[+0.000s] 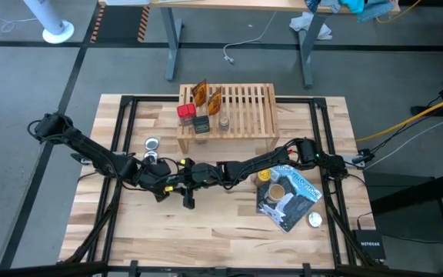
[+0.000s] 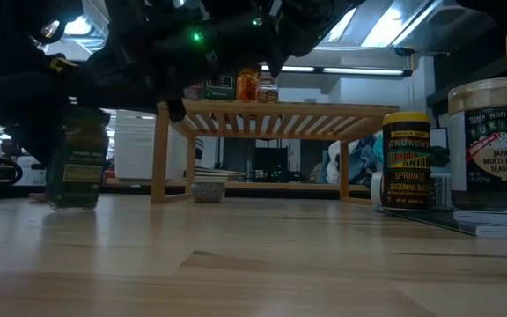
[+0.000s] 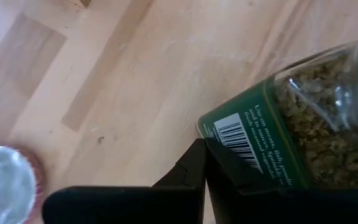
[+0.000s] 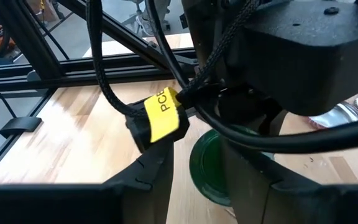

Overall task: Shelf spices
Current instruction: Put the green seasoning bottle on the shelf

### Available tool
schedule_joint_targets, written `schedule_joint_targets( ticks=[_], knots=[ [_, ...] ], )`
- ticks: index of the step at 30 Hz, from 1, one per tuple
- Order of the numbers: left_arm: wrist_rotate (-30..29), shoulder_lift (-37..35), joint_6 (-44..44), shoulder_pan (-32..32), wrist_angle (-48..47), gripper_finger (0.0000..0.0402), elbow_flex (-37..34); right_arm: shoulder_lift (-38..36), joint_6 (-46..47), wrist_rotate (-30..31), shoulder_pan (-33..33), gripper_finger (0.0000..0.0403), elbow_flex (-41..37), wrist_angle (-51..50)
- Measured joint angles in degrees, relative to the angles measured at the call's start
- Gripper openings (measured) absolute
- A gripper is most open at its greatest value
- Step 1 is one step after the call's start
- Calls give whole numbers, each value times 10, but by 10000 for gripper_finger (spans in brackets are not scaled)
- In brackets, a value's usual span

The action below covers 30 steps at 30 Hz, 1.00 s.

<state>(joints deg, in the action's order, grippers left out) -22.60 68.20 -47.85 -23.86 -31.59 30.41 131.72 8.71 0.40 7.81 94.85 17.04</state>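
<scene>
Left wrist view shows a green-labelled jar (image 3: 291,134) of dried herbs lying tilted across the picture, its barcode side against the left gripper's dark finger (image 3: 222,171); the jar is not pinched there, as the gripper is shut. In the low view the same green jar (image 2: 77,163) stands on the tabletop (image 2: 253,264) at the left, with the dark mass of an arm over its upper part. The right wrist view looks down on its green cap (image 4: 213,165) between dark gripper parts.

From above, the left gripper (image 1: 162,178) and the right gripper (image 1: 198,174) meet near the table's middle, in front of the shelf (image 1: 244,108); whether the right gripper's fingers are parted or closed cannot be told.

The shelf stands at the far centre of the table. On its left part sit a red-capped jar (image 1: 185,113), a dark square tin (image 1: 201,123), another small jar (image 1: 224,121) and two orange packets (image 1: 206,95).

To the right, a yellow-capped jar (image 2: 407,158) stands beside a tan-capped jar (image 2: 497,141) that is on a blue-and-black booklet (image 1: 289,195).
</scene>
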Motion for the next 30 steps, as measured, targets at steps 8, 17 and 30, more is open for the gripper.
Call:
schedule_joint_targets(
  ticks=[8,17,30],
  knots=[
    [12,1,3,0,19,1,0,-1,0,0,0,133,0,0],
    [12,1,3,-1,-15,1,0,-1,0,-4,0,133,0,0],
    [3,1,-44,0,-113,1,0,-30,-11,-21,-9,133,0,-21]
  ],
)
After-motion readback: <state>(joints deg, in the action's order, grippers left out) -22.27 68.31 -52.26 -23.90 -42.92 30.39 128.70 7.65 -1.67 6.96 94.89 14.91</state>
